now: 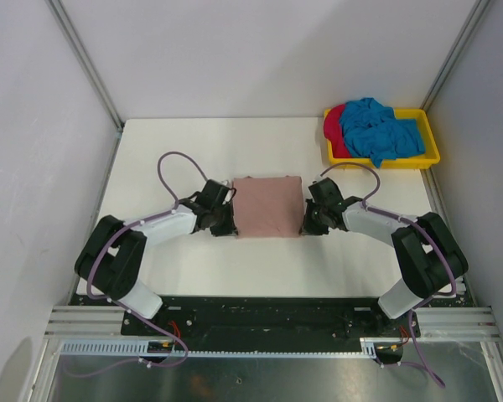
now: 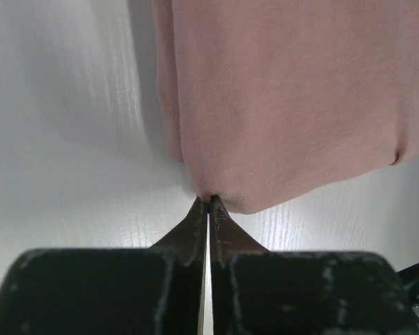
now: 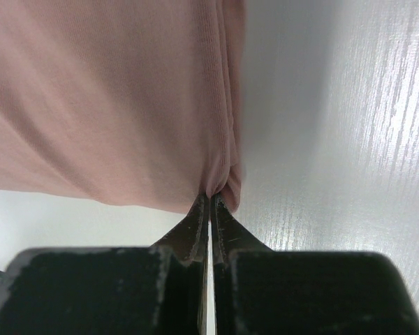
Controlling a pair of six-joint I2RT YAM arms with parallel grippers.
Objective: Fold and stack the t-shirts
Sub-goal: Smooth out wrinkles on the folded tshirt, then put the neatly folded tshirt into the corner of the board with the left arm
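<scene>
**Top external view: both grippers pinch the near corners of the folded pink shirt**

Top external view shows the pink t-shirt (image 1: 268, 207) lying in the middle of the white table (image 1: 176, 134), folded into an almost square packet. It is between the two arms. The left gripper (image 1: 231, 228) is at its near left corner and the right gripper (image 1: 305, 226) is at its near right corner. Both arms are low over the table and reach inward toward the cloth.

From the left wrist camera, the two black fingers are pressed together with only a thin line between them. Their tips meet exactly at the corner of the pink cloth, which bunches a little there, so they pinch the edge of the shirt. Several layers of the fold are visible along the left side of the cloth.

From the right wrist camera the picture is similar. The fingers are closed tightly and their tips go into the folded edge of the pink cloth, gripping it at the corner.

At the far right of the table stands a yellow tray (image 1: 430, 157). Inside it a blue t-shirt (image 1: 381, 132) lies crumpled, and a red t-shirt (image 1: 334, 130) is partly under it on the left side of the tray, hanging a little over the rim.
</scene>
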